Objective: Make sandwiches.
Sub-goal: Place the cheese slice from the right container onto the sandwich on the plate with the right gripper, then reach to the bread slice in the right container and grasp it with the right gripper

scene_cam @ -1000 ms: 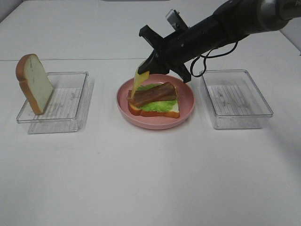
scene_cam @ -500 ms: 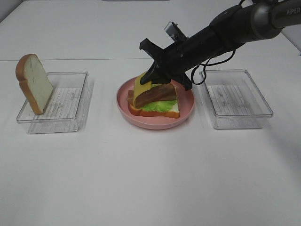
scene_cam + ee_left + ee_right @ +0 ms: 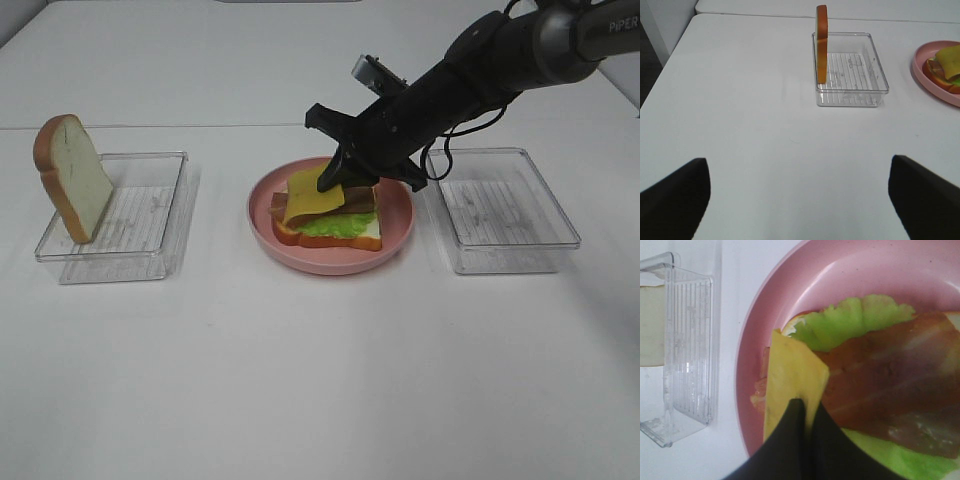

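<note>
The sandwich stack (image 3: pixel 330 215) sits on the pink plate (image 3: pixel 330 262): a bread slice at the bottom, then green lettuce (image 3: pixel 855 320), then brown bacon (image 3: pixel 890 380). A yellow cheese square (image 3: pixel 308 195) lies tilted over the stack's left part. My right gripper (image 3: pixel 332 180) is shut on the cheese's edge (image 3: pixel 790 372), its fingertips (image 3: pixel 799 412) pressed together. The second bread slice (image 3: pixel 72 178) leans upright at the left end of the left tray (image 3: pixel 140 215). In the left wrist view my left gripper (image 3: pixel 800 210) stands open over bare table, short of that slice (image 3: pixel 821 45).
An empty clear tray (image 3: pixel 500 210) stands right of the plate, under the right arm's cable. The plate's rim (image 3: pixel 935 75) shows at the edge of the left wrist view. White table stretches in front of the plate and trays.
The right gripper came down and slightly right with the cheese. The slice hung upright over the plate's left side before; now it rests on the bacon.
</note>
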